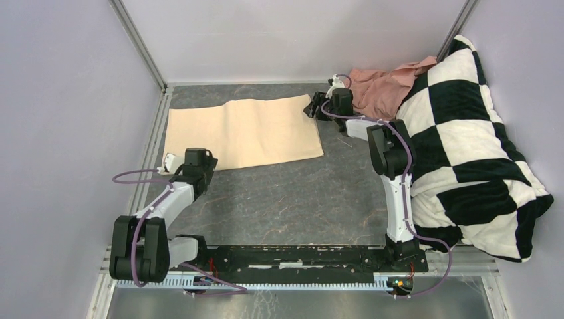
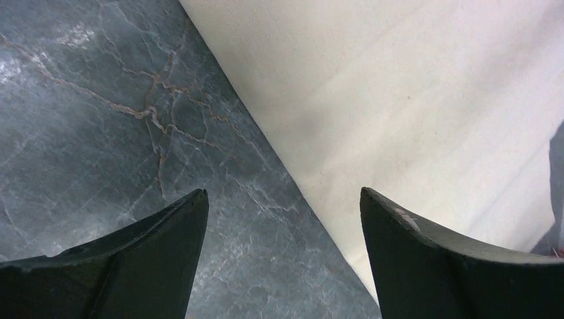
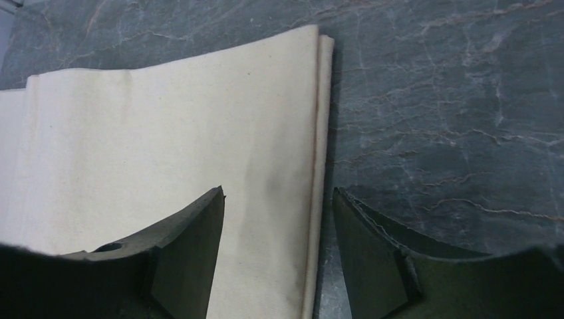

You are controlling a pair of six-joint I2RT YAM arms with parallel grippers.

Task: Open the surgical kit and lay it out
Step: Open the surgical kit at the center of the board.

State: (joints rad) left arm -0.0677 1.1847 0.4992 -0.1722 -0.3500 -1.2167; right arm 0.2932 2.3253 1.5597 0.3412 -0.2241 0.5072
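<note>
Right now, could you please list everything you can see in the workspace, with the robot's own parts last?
Cloth wrap: one, beige, lying flat at the table's far left.
Crumpled cloth: one, pink, far right corner, against the cushion.
Checkered cushion: one, black and white, along the right side.
Table: one, dark grey marbled, beneath everything.
Left gripper: one, black, open, over the wrap's near-left edge.
Right gripper: one, black, open, over the wrap's far-right edge.

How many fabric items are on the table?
3. A beige cloth lies flat at left-centre; a crumpled pink cloth sits in the far right corner; a black-and-white checkered cushion fills the right side. More may be hidden beneath it.
</note>
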